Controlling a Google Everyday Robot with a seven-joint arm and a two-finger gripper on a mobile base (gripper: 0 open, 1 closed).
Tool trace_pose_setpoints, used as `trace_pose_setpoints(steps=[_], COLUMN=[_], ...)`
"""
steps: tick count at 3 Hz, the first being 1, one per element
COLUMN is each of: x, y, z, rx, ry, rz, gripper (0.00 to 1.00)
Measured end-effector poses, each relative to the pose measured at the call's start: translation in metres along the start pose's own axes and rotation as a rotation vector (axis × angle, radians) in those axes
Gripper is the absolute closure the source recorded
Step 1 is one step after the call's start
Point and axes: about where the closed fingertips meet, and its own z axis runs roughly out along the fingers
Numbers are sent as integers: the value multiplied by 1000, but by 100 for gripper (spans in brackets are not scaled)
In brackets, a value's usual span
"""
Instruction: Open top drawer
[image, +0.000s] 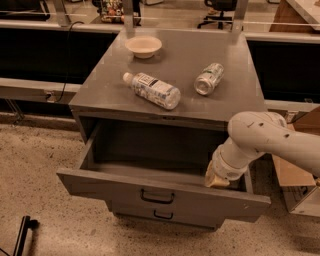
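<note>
Finds the gripper (217, 179) inside the open top drawer (110, 190), right front corner; tip partly hidden, cannot tell its grip.

Matt metal top drawer (100, 187) — smooth gripper (216, 180) inside.

Cream tool (216, 179) sits in grey top drawer (100, 182), black handle (157, 197).

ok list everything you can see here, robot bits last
cabinet: one, grey, centre
top drawer: one, grey, pulled out, black handle at centre
lower drawer: one seen, grey, shut, beneath it
bowl: one, cream, cabinet top, back left
bottle: one, clear, lying on cabinet top
can: one, silver, lying right of bottle
cardboard box: one, brown, floor at right
arm: one, white, from right
hand: one, pale, inside top drawer's right end
</note>
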Motion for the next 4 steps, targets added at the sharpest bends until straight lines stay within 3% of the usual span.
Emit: trace_pose_setpoints(steps=[1,4], x=[-10,-25], y=[26,102], z=[-18,-34], rx=[-47,-307], ry=[-58,-243], rz=[-32,10], gripper=[100,100])
